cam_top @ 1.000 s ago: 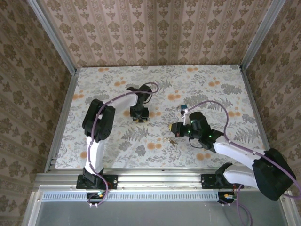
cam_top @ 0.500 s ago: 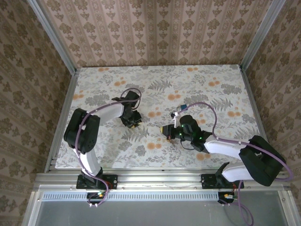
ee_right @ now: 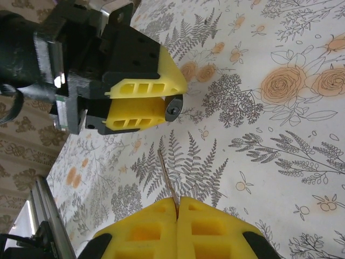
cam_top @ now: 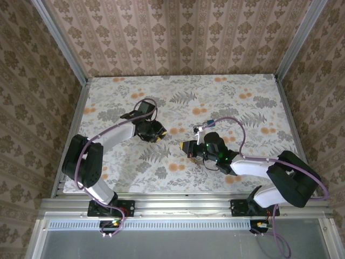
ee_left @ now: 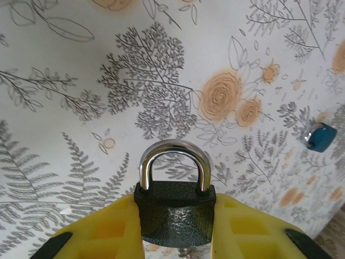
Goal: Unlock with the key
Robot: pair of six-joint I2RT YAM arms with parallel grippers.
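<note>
Black, silver-shackled padlock (ee_left: 174, 216) clamped by body between yellow pads of left end effector (ee_left: 175, 205), both shackle legs seated as far as we can tell. In right wrist view we see its keyhole end (ee_right: 172, 110) facing thin metal key (ee_right: 165, 175), clear gap between. Key pinched edge-on in pressed-together yellow pads of right end effector (ee_right: 177, 204). Overhead, both end effectors sit mid floral worktop (cam_top: 242, 97), close, not touching. Small blue object (ee_left: 319, 136) lies on worktop, well apart from padlock.
</note>
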